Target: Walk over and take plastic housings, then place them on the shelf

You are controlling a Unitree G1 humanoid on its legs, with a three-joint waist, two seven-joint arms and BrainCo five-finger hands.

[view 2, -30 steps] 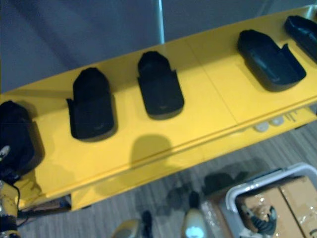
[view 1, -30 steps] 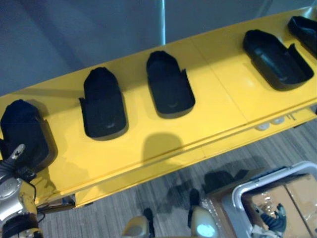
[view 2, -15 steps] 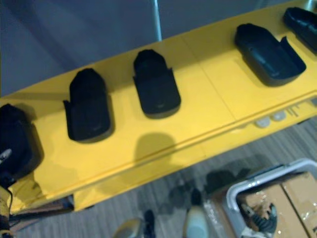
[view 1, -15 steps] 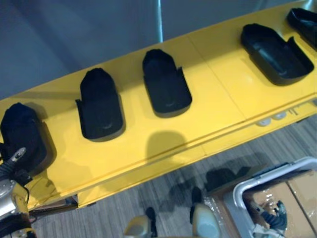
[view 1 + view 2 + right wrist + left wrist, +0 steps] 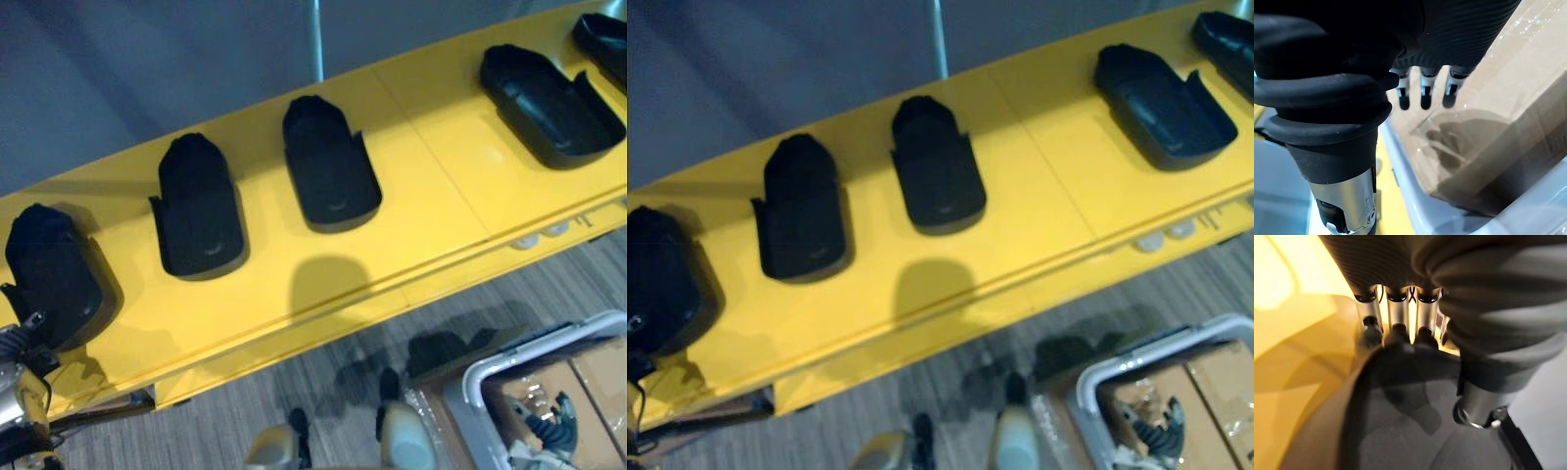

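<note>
Housings (image 5: pixel 331 166), five black plastic ones, lie in a row along the yellow shelf (image 5: pixel 431 196), which crosses the eye views from lower left to upper right. The leftmost housing (image 5: pixel 54 274) sits at the left edge of the frame. The left hand (image 5: pixel 1398 316) is at its near end, in the lower left corner, with nearly closed fingers closing on it, dark tips touching its rim. In the lower right corner the right hand (image 5: pixel 1422 93) hangs with fingers straight and loose over a cardboard box (image 5: pixel 1508 98) in a grey bin (image 5: pixel 529 352).

Bright shelf (image 5: pixel 431 215), dark bg, soft shadows
</note>
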